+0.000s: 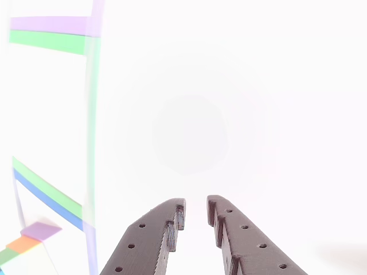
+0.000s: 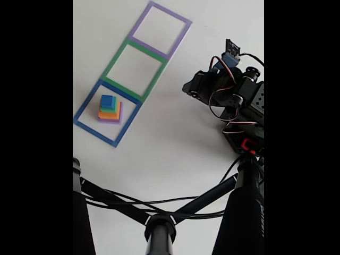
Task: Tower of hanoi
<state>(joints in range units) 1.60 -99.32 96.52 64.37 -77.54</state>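
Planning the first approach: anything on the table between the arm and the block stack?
Nothing visible. In the fixed view, bare white table lies between the arm and the block stack in the blue outline.

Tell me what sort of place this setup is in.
Probably a hobby or lab tabletop: a plain white table, three taped square outlines with a stack of foam blocks in the blue one, and a black tripod.

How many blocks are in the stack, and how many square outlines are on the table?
Foam blocks in the stack: 4 (blue, green, orange, purple)
Square outlines: 3 (blue outline, green outline, purple outline)
Total: 7
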